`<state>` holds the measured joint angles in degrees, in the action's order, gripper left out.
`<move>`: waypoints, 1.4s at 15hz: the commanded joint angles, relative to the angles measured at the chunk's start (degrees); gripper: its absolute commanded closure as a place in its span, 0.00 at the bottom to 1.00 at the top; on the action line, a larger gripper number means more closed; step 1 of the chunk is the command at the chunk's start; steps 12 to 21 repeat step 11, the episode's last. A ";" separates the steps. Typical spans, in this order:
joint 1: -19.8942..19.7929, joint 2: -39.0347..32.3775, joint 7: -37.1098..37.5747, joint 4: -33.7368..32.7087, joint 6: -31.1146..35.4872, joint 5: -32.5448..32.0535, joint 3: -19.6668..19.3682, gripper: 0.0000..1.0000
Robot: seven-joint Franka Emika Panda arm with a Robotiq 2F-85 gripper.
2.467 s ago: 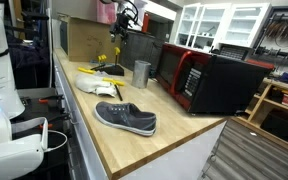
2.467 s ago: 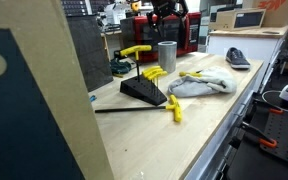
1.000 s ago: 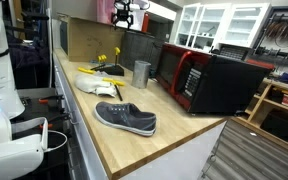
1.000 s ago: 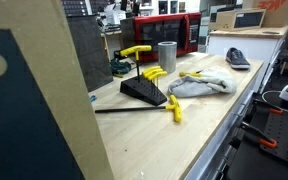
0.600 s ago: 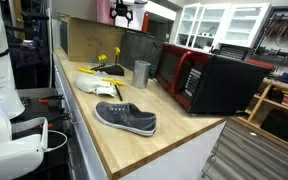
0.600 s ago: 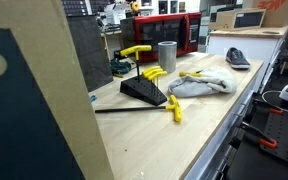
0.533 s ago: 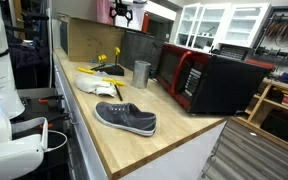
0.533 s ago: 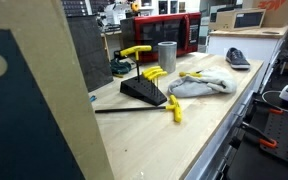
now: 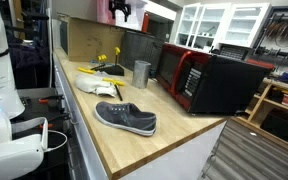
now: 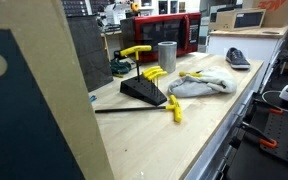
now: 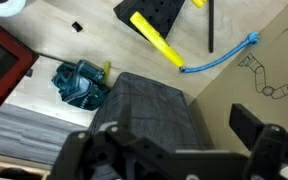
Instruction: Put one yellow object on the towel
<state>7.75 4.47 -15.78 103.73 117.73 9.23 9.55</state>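
Risk looks slight — gripper (image 11: 179, 142) hangs high, spread wide and empty, while one yellow tool (image 10: 193, 75) lies on the towel (image 10: 209, 88); a careless descent could nudge it off onto the surface (image 10: 219, 125).

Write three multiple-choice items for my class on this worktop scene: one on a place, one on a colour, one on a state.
1. One yellow tool lies: A on the towel; B on the floor; C in a drawer.
2. The front of the microwave is: A blue; B red; C green.
3. The metal cup: A lies tipped over; B hangs from a hook; C stands upright.

Answers: 1 A, the tool rests across the pale cloth. 2 B, the door frame shows red in both exterior views. 3 C, the cup stands on its base on the wooden counter.
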 commanded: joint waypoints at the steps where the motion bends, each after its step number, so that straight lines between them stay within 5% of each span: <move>1: -0.37 3.23 10.38 1.66 -1.32 0.18 -1.15 0.00; 5: -0.99 4.64 16.43 2.37 -0.82 1.20 -2.36 0.00; 7: -0.60 5.23 11.68 2.29 -2.08 3.45 -3.30 0.00; 21: -0.62 3.67 12.79 0.90 -1.15 1.80 -2.98 0.00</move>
